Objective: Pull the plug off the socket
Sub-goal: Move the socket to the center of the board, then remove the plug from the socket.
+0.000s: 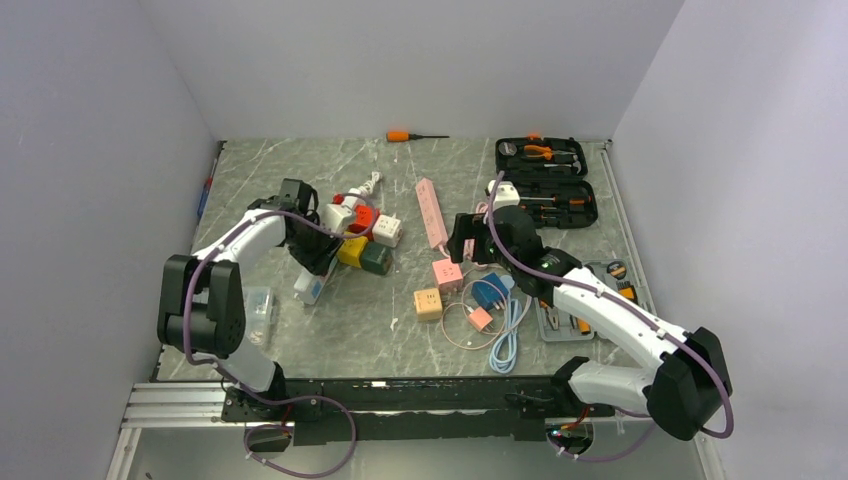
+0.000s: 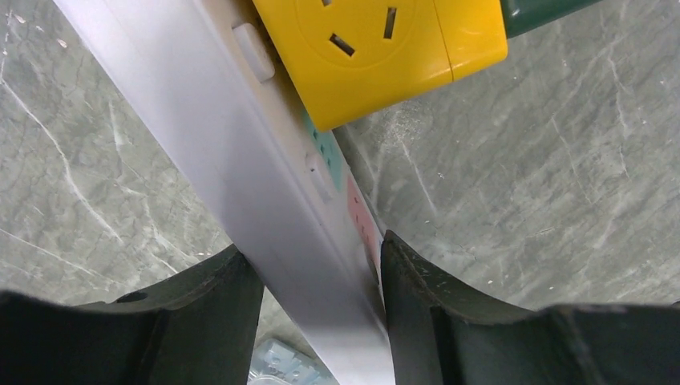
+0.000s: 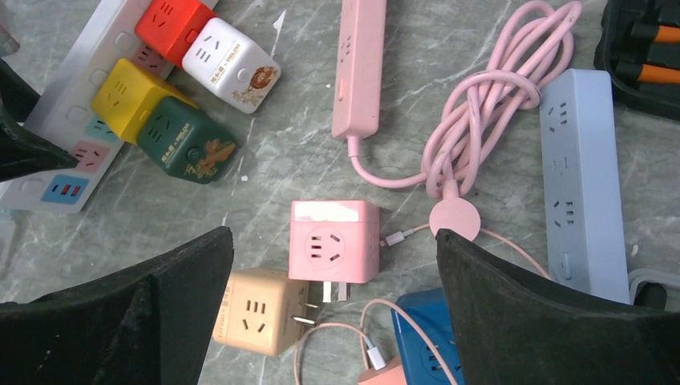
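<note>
Soft, even light falls from overhead, bright on the grey worktop (image 1: pixel 360 325) with only faint shadows under the things, and the top view is sharp though its walls (image 1: pixel 90 150) lean outward at the edges. Between the fingers of the left hand (image 2: pixel 314 249) the white power strip (image 2: pixel 240 160) is washed pale and blurs toward the palm, while the yellow cube (image 2: pixel 385 48) beyond the fingertips is crisp. The right hand (image 3: pixel 333 239) shows as dark, soft-edged masses, with everything beyond its fingertips in focus.
</note>
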You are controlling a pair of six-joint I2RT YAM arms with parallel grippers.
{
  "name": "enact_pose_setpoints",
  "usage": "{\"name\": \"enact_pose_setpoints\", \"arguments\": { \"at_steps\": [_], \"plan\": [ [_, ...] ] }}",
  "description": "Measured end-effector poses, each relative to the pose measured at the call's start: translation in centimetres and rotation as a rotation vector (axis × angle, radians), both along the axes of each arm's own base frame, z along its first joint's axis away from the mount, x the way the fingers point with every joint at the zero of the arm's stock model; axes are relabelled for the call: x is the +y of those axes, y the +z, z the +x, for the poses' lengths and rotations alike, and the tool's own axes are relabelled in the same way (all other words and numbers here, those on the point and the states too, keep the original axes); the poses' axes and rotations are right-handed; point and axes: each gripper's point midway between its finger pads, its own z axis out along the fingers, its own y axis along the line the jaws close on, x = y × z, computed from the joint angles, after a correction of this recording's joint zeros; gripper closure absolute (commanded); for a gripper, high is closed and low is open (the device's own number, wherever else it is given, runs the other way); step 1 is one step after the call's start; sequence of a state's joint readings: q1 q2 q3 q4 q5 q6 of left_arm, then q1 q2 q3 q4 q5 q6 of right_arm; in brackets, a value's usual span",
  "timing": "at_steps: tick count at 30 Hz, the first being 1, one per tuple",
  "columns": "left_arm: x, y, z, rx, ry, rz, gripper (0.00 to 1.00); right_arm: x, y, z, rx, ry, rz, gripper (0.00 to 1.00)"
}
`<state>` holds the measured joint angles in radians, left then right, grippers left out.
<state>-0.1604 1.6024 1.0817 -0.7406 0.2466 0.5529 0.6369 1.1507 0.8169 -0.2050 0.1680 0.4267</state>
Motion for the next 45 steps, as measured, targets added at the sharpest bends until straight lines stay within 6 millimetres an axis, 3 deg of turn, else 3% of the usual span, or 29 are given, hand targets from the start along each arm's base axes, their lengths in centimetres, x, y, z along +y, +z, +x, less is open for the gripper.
{"name": "enact_pose_setpoints", "arguments": {
  "at_steps": [8, 11, 13, 15, 18, 21, 27, 31, 36, 39, 41, 43, 45],
  "plan": [
    [0.2, -0.2, -1.2, -0.022, 0.020, -0.010, 0.63, 1.2, -0.5, 0.3, 0.022, 0.038, -0.019, 0.02],
    [0.3, -0.3, -2.2, -0.022, 0.014, -0.011, 0.63, 1.6, -1.0, 0.6, 0.033, 0.050, -0.035, 0.02],
    [0.5, -0.5, -2.9, -0.023, -0.003, -0.007, 0.57, 2.1, -1.1, 0.8, 0.037, 0.062, -0.045, 0.02],
    [0.5, -0.5, -3.4, -0.026, -0.009, -0.011, 0.44, 2.6, -1.1, 0.9, 0.037, 0.078, -0.050, 0.01],
    [1.3, -1.6, -4.8, 0.023, 0.003, 0.000, 0.03, 3.7, -1.1, 1.0, 0.036, 0.117, -0.057, 0.00],
    [2.0, -2.4, -6.1, 0.073, 0.027, 0.008, 0.01, 5.1, -1.2, 1.1, 0.023, 0.153, -0.069, 0.00],
    [2.5, -1.9, -5.8, 0.081, 0.074, -0.008, 0.01, 8.3, -1.3, -0.2, -0.034, 0.257, -0.112, 0.00],
    [3.8, 1.7, -3.2, 0.023, 0.168, -0.079, 0.01, 9.9, -0.3, -0.7, -0.080, 0.295, -0.090, 0.00],
    [7.2, 9.6, 1.1, -0.213, 0.296, -0.124, 0.01, 8.8, 2.0, 2.0, -0.102, 0.228, 0.080, 0.00],
    [9.4, 13.0, 1.3, -0.283, 0.364, -0.196, 0.01, 7.9, 2.4, 3.7, -0.098, 0.190, 0.099, 0.02],
    [10.9, 14.2, 1.3, -0.290, 0.412, -0.219, 0.01, 9.1, 2.6, 4.0, -0.086, 0.202, 0.070, 0.00],
    [11.2, 15.1, 1.5, -0.295, 0.423, -0.236, 0.04, 11.1, 3.1, 4.3, -0.089, 0.226, 0.056, 0.00],
    [10.8, 15.7, 1.5, -0.304, 0.421, -0.253, 0.17, 12.2, 3.1, 4.0, -0.087, 0.246, 0.060, 0.00]
  ]
}}
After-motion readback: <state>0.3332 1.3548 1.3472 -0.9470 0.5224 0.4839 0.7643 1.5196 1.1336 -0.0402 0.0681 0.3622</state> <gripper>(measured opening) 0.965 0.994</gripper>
